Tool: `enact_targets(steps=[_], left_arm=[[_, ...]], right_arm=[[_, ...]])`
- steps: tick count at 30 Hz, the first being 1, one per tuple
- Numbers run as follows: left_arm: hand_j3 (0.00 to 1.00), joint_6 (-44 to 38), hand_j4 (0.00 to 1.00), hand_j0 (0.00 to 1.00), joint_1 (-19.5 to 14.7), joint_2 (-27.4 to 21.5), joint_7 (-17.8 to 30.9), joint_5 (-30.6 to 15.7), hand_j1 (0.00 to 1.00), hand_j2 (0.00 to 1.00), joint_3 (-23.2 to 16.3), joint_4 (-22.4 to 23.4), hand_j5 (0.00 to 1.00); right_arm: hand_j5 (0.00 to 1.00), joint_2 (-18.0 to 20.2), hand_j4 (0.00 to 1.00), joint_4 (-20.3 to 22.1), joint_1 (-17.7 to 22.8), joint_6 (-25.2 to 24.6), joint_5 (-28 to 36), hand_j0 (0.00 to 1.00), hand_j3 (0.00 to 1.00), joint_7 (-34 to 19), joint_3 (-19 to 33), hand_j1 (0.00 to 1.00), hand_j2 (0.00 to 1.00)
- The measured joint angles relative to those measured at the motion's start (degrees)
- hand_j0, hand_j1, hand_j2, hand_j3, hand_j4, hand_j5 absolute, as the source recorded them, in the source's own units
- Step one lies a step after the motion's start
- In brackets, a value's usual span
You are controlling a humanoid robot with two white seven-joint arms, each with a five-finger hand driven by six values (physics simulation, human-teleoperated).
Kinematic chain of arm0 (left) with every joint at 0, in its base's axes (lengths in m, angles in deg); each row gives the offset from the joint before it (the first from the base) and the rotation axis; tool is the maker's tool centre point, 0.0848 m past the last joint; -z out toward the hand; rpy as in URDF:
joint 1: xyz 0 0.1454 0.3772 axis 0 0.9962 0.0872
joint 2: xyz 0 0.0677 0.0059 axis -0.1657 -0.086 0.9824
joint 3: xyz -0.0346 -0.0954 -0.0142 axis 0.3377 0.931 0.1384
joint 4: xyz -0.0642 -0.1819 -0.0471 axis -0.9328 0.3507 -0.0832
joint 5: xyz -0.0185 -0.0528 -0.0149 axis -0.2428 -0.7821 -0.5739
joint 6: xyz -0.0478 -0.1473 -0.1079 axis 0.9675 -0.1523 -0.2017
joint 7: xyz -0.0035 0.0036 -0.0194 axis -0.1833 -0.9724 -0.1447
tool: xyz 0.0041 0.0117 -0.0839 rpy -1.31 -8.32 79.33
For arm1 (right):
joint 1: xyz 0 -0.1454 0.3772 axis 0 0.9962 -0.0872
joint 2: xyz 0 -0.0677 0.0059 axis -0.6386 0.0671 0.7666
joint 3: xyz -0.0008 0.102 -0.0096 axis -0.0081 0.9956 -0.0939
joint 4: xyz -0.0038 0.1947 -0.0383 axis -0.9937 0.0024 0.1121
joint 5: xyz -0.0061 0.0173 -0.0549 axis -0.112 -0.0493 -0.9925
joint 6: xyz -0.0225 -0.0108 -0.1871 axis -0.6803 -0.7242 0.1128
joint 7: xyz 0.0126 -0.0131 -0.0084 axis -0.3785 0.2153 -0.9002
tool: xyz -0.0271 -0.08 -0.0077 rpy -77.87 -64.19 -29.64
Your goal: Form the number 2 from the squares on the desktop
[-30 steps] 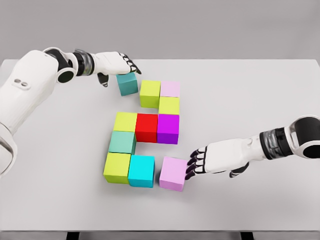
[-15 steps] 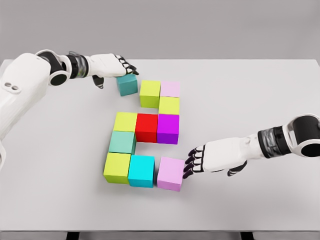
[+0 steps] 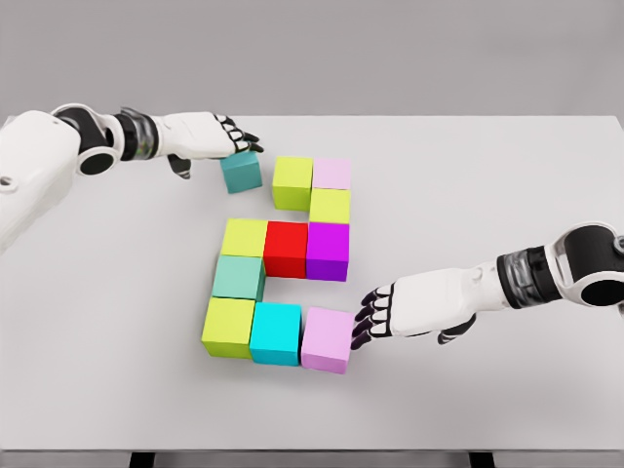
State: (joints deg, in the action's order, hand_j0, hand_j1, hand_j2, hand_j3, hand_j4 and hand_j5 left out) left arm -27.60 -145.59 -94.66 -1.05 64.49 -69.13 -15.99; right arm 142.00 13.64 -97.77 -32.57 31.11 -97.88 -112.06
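Note:
Coloured cubes lie on the white table point(image 3: 487, 175). A teal cube point(image 3: 242, 171) sits at the top left, a small gap apart from a yellow-green cube point(image 3: 292, 182) and a pale pink cube point(image 3: 332, 174). My left hand point(image 3: 234, 136) rests its curled fingers against the teal cube's far side. Below run a yellow cube point(image 3: 330, 206), a purple point(image 3: 328, 251), red point(image 3: 286, 249) and yellow point(image 3: 244, 237) row, a sea-green cube point(image 3: 239, 278), then lime point(image 3: 228, 327) and cyan point(image 3: 276, 333). My right hand point(image 3: 369, 317), fingers extended, touches the right face of a pink cube point(image 3: 327, 339) beside the cyan one.
The grey-white tabletop stretches wide to the right and front of the cube group. Its near edge point(image 3: 312, 449) runs along the bottom of the view. Nothing else stands on it.
My right hand pushed the pink cube left until it met the cyan cube. My left hand drew back leftward, and the teal cube shifted slightly left and turned a little.

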Motion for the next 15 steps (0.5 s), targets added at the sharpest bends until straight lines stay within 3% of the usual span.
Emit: enact_targets(steps=[15], left_arm=[[1.00, 0.0, 1.00, 1.00, 1.5, -4.4, 0.0, -0.2, 1.00, 1.00, -0.4, -6.1, 1.00]], right_arm=[[1.00, -0.1, 1.00, -0.1, -0.1, 0.0, 0.0, 1.00, 1.00, 0.0, 0.1, 1.00, 1.00]])
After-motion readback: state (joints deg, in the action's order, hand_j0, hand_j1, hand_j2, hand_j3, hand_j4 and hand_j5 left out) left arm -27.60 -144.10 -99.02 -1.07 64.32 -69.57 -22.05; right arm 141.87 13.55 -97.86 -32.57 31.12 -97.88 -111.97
